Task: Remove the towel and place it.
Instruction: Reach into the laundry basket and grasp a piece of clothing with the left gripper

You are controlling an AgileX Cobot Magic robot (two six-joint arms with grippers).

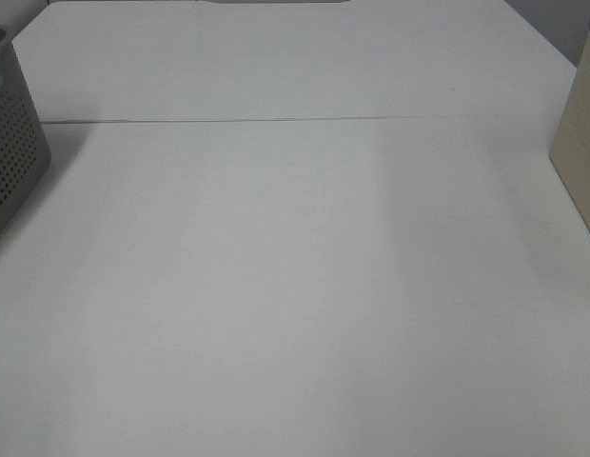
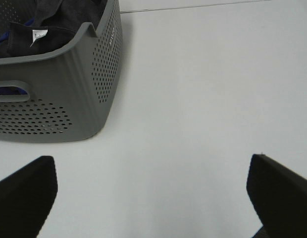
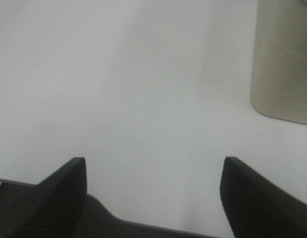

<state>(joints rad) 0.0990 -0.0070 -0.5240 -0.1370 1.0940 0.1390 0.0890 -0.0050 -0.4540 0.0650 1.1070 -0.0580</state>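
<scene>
The dark navy-charcoal terry towel (image 2: 76, 17) is seen bundled inside the grey perforated plastic basket (image 1: 14, 152) at the overhead frame's left edge, untouched, so removal and placing are both left, while the left gripper (image 2: 149, 163) and right gripper (image 3: 153, 163) are held wide and empty.

No text, number or brand could be read in any view. In the left wrist view a small white label (image 2: 39, 34) was seen on the dark towel (image 2: 69, 20), which lay inside the grey perforated basket (image 2: 69, 84). The label was creased, and anything printed on it was too small to be made out. On the basket's end wall, just under the rim and near the corner, a short raised mark (image 2: 112, 37) was seen, moulded in the same grey plastic. It was set sideways along the wall, and its letters were too blurred to be read.
</scene>
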